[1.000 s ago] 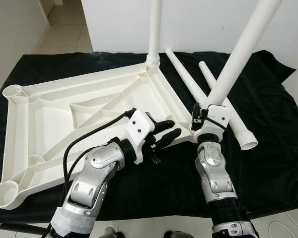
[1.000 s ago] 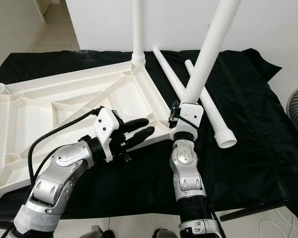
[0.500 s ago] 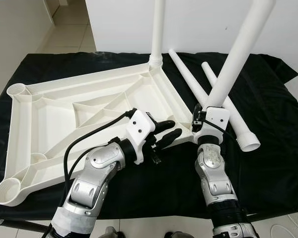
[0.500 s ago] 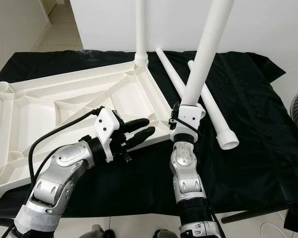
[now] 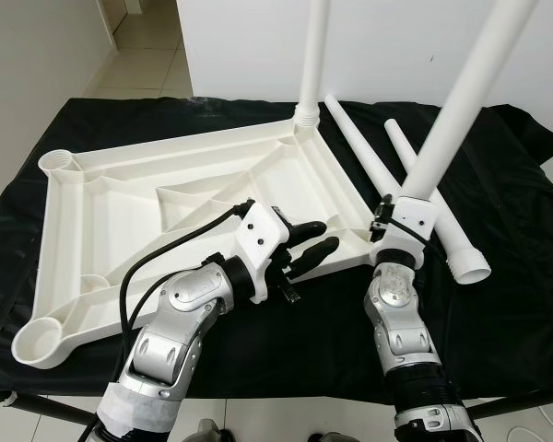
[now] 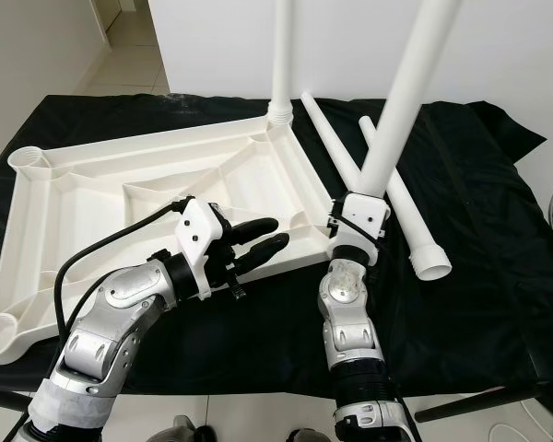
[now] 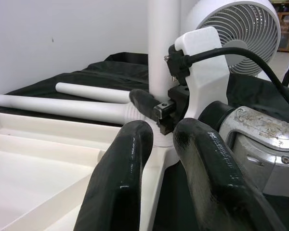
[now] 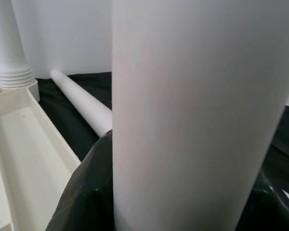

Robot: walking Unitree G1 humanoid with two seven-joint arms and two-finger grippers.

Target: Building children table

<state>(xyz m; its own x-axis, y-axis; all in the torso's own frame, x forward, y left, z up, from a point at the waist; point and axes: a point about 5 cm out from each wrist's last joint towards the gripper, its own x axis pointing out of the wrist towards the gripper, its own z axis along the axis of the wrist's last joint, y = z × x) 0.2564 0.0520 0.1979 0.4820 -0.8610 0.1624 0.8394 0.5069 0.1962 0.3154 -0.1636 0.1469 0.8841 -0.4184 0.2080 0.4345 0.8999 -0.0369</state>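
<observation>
The white plastic tabletop (image 5: 166,157) lies upside down on a black cloth. One white leg (image 5: 311,55) stands upright in its far corner socket. My right gripper (image 5: 392,221) is shut on a second leg (image 5: 461,101), holding it tilted to the right with its lower end at the near right corner (image 5: 364,253); in the right wrist view the leg (image 8: 192,96) sits between the black fingers (image 8: 86,192). My left gripper (image 5: 327,235) is open over the tabletop's near edge, just left of that corner, with nothing between its fingers (image 7: 125,168).
Two loose legs (image 5: 359,147) (image 5: 456,244) lie on the cloth (image 5: 498,313) right of the tabletop. A white fan (image 7: 241,29) stands off the table's right side. Tiled floor and a white wall lie beyond the far edge.
The camera has shifted, so the whole scene sits further right in the picture. My right gripper and the held leg keep their places relative to the tabletop; my left gripper is a little further left over it.
</observation>
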